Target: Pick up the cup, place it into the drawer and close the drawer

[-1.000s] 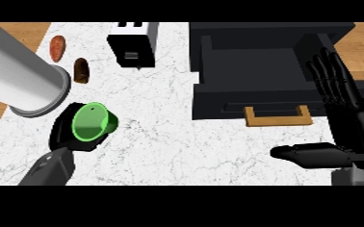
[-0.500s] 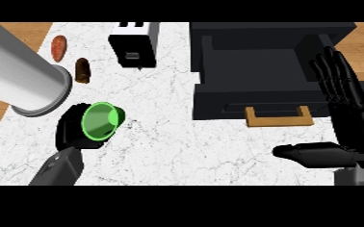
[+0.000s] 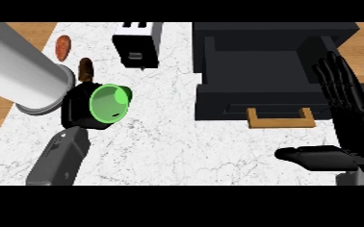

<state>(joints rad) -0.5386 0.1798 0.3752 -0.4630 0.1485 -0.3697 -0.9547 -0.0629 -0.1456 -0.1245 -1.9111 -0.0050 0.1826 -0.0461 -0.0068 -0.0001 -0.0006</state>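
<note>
A: Left portion, counted? 
B: One left hand [image 3: 84, 109], its black fingers curled round one green cup [image 3: 110, 102], held tilted above the marble counter [image 3: 177, 139] with its mouth facing the viewer; two brown items [image 3: 64, 47] far left; one toaster [image 3: 138, 45] at the far edge.
A: Right portion?
B: One black drawer [image 3: 266, 72], pulled open, with one wooden handle [image 3: 281, 118]; one right hand [image 3: 340, 106], fingers straight and empty, resting beside the drawer's right edge.
</note>
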